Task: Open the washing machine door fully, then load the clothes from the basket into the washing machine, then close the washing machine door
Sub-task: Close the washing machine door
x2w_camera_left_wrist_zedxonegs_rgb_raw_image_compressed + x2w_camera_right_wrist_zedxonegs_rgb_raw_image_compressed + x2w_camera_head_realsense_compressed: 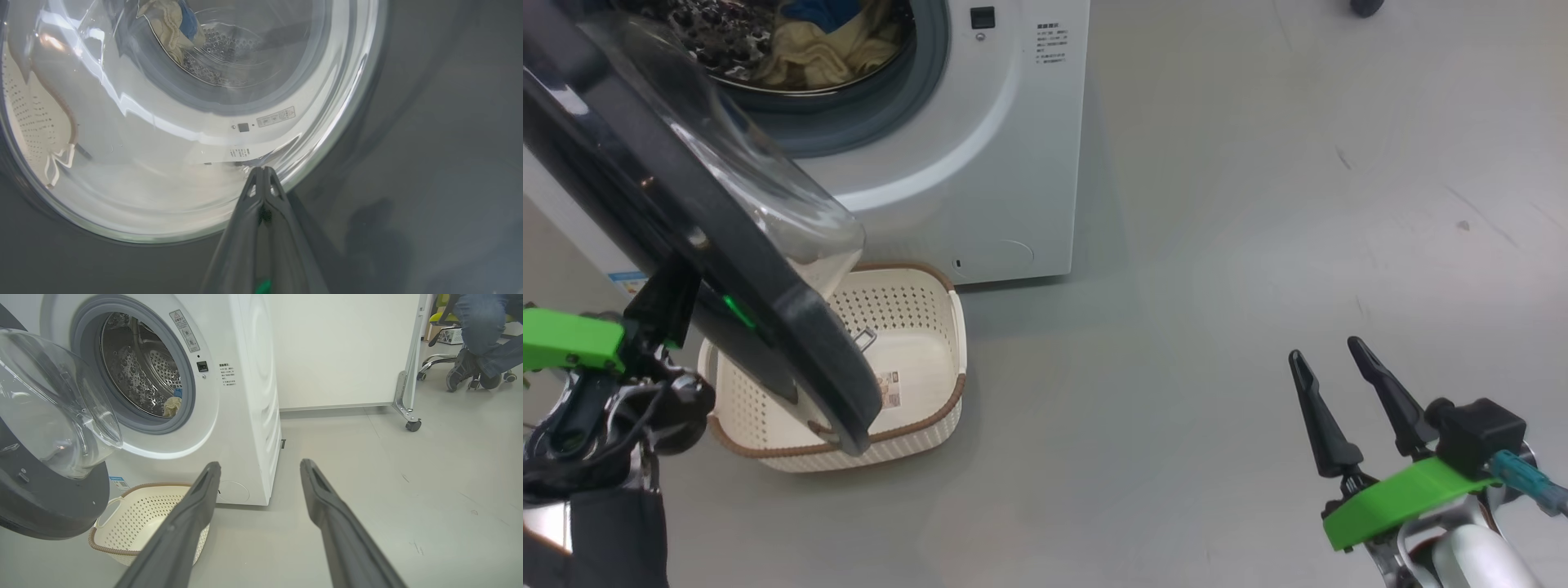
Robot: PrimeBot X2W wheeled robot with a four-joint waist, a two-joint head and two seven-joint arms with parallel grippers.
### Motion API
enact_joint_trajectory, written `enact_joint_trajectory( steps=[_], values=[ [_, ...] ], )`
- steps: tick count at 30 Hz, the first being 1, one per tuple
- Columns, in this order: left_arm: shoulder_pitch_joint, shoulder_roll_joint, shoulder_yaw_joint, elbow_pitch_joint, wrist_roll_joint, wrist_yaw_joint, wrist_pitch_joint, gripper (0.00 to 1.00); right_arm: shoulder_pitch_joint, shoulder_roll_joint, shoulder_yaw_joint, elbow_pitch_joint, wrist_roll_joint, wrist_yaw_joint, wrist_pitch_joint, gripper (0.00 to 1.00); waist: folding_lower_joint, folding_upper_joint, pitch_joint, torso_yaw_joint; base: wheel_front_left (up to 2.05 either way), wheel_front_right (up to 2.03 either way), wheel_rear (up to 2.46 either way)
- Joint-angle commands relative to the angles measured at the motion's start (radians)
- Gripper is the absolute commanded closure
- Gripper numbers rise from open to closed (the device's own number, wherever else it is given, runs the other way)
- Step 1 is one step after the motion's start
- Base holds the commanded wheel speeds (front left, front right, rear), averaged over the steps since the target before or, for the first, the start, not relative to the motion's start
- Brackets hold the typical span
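On the grey floor [1258, 245] in front of the robot stands the washing machine [980, 163], white, with its drum open to view. Inside the drum lie the clothes [817, 49]: pale yellow cloth with a blue piece on top, heaped at the lower front of the drum. The washing machine door [800, 351] stands swung out from its left side, part open, its black rim and clear glass bowl hanging above the basket [931, 314]. The basket sits on the floor just beside the machine's base, its perforated walls and label sticker in plain sight.

The left hand [263, 179] is behind the door's outer face, its two dark fingers pressed together and holding nothing. Their joined tip seems to touch the door where the black rim meets the glass, though the wrist view is too close to be sure.

The right hand [1323, 349] hovers low at the right, well apart from machine and basket, its fingers spread wide and empty. Beyond it, in the right wrist view, a person's legs [482, 335] show on a wheeled chair past a white partition [347, 351].
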Motion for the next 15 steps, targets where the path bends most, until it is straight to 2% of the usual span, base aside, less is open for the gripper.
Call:
enact_joint_trajectory(
  steps=[1, 15],
  values=[
    [-0.066, 0.015, 0.013, -0.038, -0.008, -0.007, -0.012, 1.0, -0.036, -0.006, 0.012, -0.037, 0.0, -0.003, -0.01, 0.0, 0.0, 0.0, 0.012, -0.013, 0.0, 0.0, 0.0],
    [-0.181, -0.027, -0.034, -0.004, -0.029, -0.008, -0.135, 1.0, -0.059, 0.01, 0.009, -0.042, -0.004, -0.003, -0.01, 0.0, 0.0, 0.0, 0.057, -0.051, 0.0, 0.0, 0.0]
  ],
)
